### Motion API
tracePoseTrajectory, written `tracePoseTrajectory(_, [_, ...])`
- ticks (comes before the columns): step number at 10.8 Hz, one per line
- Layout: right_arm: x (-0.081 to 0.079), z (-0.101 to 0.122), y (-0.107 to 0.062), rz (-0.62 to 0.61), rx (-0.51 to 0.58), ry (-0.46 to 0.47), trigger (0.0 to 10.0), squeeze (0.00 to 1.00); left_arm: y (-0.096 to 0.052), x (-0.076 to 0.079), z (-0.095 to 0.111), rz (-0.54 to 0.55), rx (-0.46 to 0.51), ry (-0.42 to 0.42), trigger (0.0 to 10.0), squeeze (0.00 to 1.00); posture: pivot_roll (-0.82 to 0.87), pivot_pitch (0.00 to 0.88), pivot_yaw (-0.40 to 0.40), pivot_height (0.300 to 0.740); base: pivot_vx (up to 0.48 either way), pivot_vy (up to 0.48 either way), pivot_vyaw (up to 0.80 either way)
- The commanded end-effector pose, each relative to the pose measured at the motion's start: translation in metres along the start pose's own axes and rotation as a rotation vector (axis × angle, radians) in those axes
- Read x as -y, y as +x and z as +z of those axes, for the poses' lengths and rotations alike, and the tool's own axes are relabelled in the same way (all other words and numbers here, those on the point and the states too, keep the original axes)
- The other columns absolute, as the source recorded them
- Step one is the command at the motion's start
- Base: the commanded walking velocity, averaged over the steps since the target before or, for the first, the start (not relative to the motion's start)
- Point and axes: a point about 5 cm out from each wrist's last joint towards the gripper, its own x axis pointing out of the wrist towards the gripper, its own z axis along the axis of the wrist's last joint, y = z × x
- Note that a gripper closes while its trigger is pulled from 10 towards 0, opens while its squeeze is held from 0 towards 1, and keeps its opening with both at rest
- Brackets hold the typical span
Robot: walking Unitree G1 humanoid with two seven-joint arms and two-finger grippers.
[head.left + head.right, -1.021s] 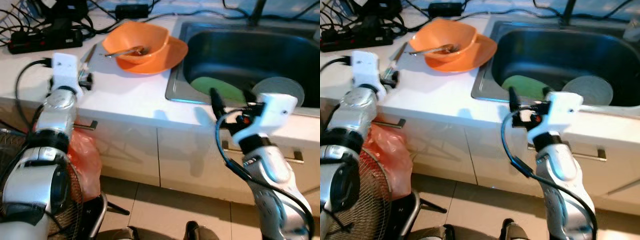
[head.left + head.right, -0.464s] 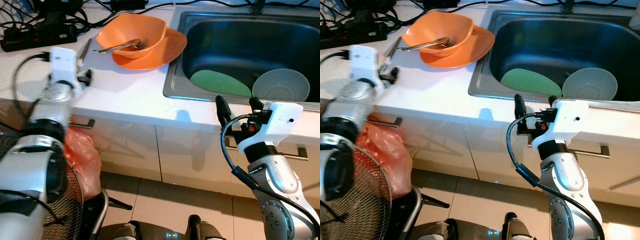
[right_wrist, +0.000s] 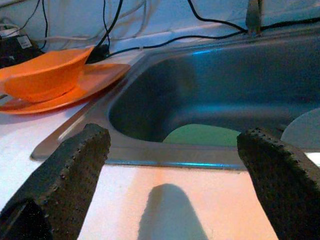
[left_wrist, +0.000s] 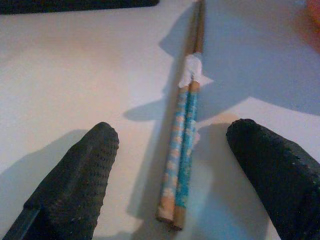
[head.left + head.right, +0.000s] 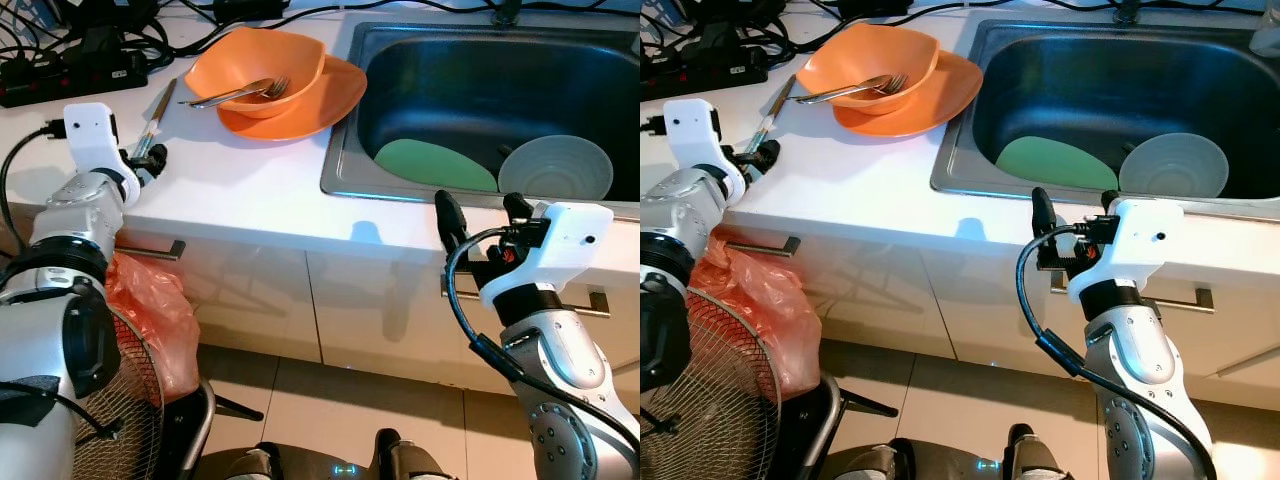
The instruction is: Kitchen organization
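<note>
A pair of chopsticks [image 5: 158, 115] with blue patterned ends lies on the white counter [image 5: 240, 190], left of an orange bowl [image 5: 255, 70]. The bowl holds a fork [image 5: 240, 93] and sits on an orange plate [image 5: 325, 100]. My left gripper [image 5: 150, 165] is open at the chopsticks' near end; in the left wrist view the chopsticks [image 4: 182, 135] lie between its fingers [image 4: 75, 175]. A green plate [image 5: 432, 165] and a pale bowl [image 5: 555, 168] rest in the steel sink [image 5: 340, 160]. My right gripper [image 5: 480, 212] is open and empty at the counter's front edge, facing the sink [image 3: 150, 100].
A black power strip [image 5: 75, 75] and tangled cables lie at the counter's back left. A red plastic bag [image 5: 150, 310] hangs on the cabinet handle [image 5: 160, 245], above a wire fan [image 5: 130, 420] on the floor. Tiled floor lies before the cabinets.
The camera has tilted down, so more of the sink shows. My left gripper has shifted a little left, to the chopsticks' near end. The right gripper stays at the counter edge.
</note>
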Motion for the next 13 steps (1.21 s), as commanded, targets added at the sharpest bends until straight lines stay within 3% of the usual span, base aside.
tracePoseTrajectory(1, [-0.001, 0.003, -0.004, 0.004, 0.005, 0.011, 10.0, 0.00, -0.001, 0.003, -0.024, -0.044, -0.117, -0.012, 10.0, 0.00, -0.17, 0.253, 0.086, 0.740, 0.000, 0.000, 0.00])
tracePoseTrajectory(3, [-0.001, 0.003, -0.005, -0.002, 0.006, 0.010, 10.0, 0.00, 0.000, 0.006, -0.023, -0.084, -0.117, 0.000, 10.0, 0.00, -0.18, 0.253, 0.092, 0.740, 0.000, 0.000, 0.00])
tracePoseTrajectory(5, [-0.001, 0.003, -0.005, -0.005, 0.004, 0.010, 10.0, 0.00, -0.001, 0.003, -0.021, -0.092, -0.112, 0.017, 0.0, 0.00, -0.18, 0.249, 0.096, 0.740, 0.000, 0.000, 0.00])
tracePoseTrajectory(13, [-0.001, 0.004, -0.001, 0.000, 0.012, 0.007, 10.0, 0.00, -0.004, -0.010, -0.023, -0.050, -0.112, 0.019, 0.0, 0.00, -0.18, 0.230, 0.092, 0.740, 0.000, 0.000, 0.00])
